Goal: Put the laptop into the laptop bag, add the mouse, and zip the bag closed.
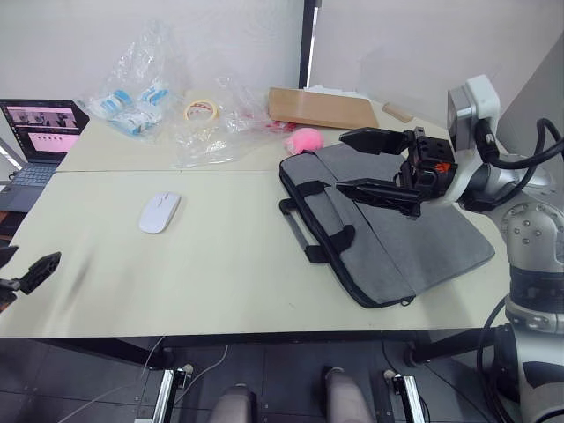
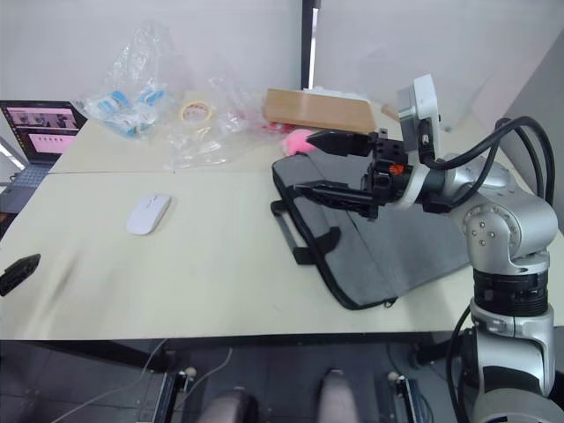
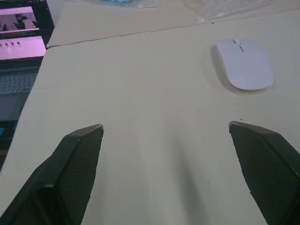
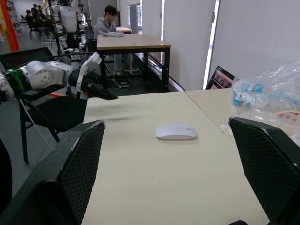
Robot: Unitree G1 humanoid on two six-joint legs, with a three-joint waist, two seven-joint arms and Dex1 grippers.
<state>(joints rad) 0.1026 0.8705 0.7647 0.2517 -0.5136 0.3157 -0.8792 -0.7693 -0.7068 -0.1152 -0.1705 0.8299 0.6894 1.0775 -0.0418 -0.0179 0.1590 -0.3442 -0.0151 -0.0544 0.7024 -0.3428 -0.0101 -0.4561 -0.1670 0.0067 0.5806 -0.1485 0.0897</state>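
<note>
- No brand, label or readable writing can be made out on any item; the small dark laptop (image 1: 37, 132) at the far left shows a pink-lit screen, its text too small to read.
- The laptop bag (image 1: 388, 225) lies flat on the right part of the table (image 1: 220, 273), long axis running diagonally from far-left to near-right, black strap handles (image 1: 304, 231) on its left long side, facing the table's middle.
- The mouse (image 1: 159, 211) sits alone on bare tabletop left of centre, well apart from the bag, long axis pointing away and slightly right.
- The right gripper (image 1: 348, 162) hovers over the bag's far-left corner, fingers spread wide, holding nothing.
- The left gripper (image 3: 166, 129) hangs at the table's near-left edge, fingers wide apart and empty, mouse ahead of it.
- Open tabletop lies between mouse and bag and along the near edge.
- Crumpled clear plastic bags (image 1: 145, 84), a tape roll (image 1: 201, 109), a pink fuzzy object (image 1: 307, 139) and a cardboard box (image 1: 322, 107) crowd the far edge.
</note>
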